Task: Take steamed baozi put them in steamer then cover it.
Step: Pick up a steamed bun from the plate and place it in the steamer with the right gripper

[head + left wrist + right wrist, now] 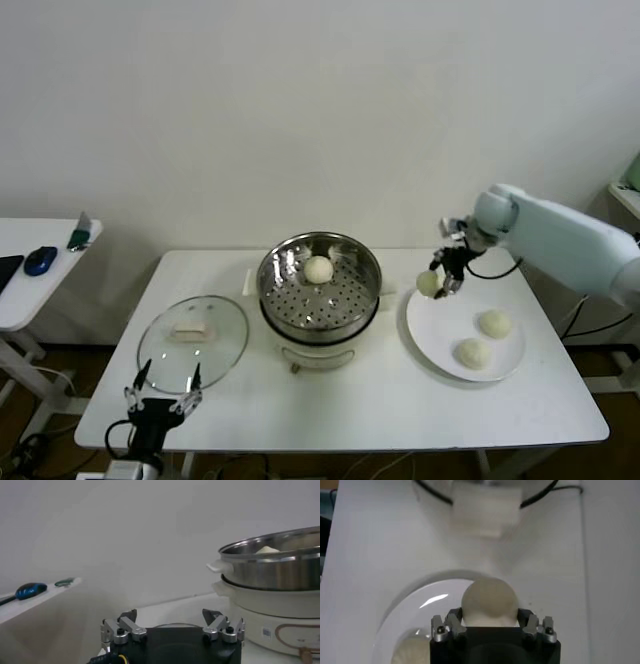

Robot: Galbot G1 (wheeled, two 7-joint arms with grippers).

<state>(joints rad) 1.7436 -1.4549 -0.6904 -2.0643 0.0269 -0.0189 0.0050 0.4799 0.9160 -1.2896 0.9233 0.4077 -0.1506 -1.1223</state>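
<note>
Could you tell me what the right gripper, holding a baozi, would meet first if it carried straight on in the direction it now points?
Most likely the white plate: the right gripper points down with its baozi above the plate's rim. Depth is unclear, so it may meet the table beside the plate.

White wall (300, 100), white table (350, 400), side desk (30, 290)

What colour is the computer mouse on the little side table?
The mouse is dark blue, clearest in the head view.

Steamer (319, 290) mouth: we see it open, one baozi (318, 268) at the far side.
Right of steamer: bare bench (390, 385) before the plate (436, 342).
Left: cover (192, 340) lies flat.
</note>
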